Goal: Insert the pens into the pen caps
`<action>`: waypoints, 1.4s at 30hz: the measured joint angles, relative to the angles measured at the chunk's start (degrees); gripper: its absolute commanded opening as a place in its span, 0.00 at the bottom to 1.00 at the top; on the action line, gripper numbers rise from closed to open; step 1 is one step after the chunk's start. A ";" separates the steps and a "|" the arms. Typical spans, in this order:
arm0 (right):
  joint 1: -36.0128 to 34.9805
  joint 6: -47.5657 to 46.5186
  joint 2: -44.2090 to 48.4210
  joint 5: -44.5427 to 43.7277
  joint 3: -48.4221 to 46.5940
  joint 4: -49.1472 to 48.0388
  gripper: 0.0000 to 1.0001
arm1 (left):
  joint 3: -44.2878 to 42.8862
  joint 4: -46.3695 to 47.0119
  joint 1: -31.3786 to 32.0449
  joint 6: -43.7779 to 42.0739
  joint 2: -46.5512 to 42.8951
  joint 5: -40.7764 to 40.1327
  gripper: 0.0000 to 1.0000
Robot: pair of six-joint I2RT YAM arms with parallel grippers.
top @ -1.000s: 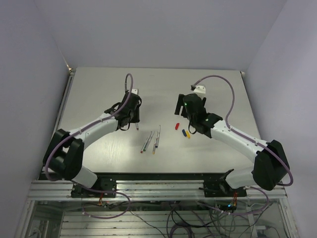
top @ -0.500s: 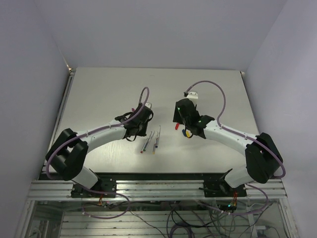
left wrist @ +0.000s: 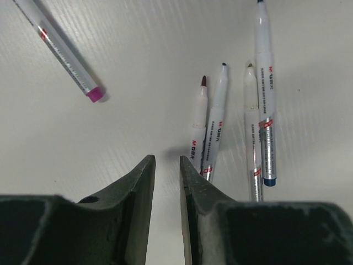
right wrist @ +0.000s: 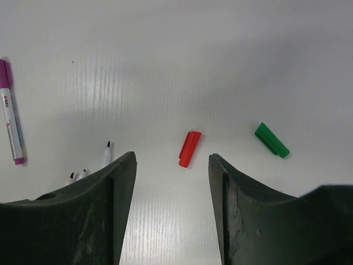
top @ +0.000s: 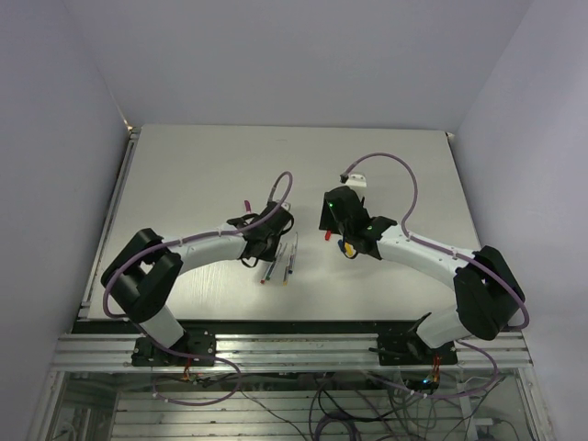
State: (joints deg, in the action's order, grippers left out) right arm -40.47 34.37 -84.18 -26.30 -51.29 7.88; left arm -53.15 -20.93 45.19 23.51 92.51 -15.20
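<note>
Four uncapped pens (left wrist: 220, 127) lie side by side on the table, just ahead and right of my left gripper (left wrist: 167, 159). Its jaws stand a narrow gap apart with only bare table between them. A fifth pen (left wrist: 60, 52) with a magenta end lies off to the upper left; the right wrist view shows a magenta cap (right wrist: 4, 73) on it. My right gripper (right wrist: 172, 156) is open, and a red pen cap (right wrist: 189, 149) lies just beyond its fingertips. A green pen cap (right wrist: 271, 139) lies further right. From above, the red cap (top: 327, 234) sits by the right gripper (top: 329, 220).
Yellow and blue caps (top: 346, 246) lie together under the right arm's wrist. The left arm (top: 211, 246) stretches low across the table towards the pens (top: 290, 260). Walls close in the table at the back and both sides.
The left arm has swung right, away from the magenta pen, up to the group of four pens. The right gripper has narrowed its jaws and shifted slightly left, over the red cap.
</note>
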 measured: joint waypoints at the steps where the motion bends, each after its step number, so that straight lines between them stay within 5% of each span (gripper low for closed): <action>1: 0.00 0.13 0.00 0.00 0.00 -0.07 0.55 | -0.11 -0.07 0.28 0.02 0.17 0.00 0.35; 42: 0.00 0.90 0.00 0.22 0.85 -0.79 0.58 | -1.68 -0.33 2.69 1.60 -0.87 1.55 0.34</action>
State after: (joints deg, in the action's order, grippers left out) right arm -40.47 35.27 -84.18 -26.09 -50.43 7.09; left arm -54.83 -21.26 47.88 25.10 91.64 -13.65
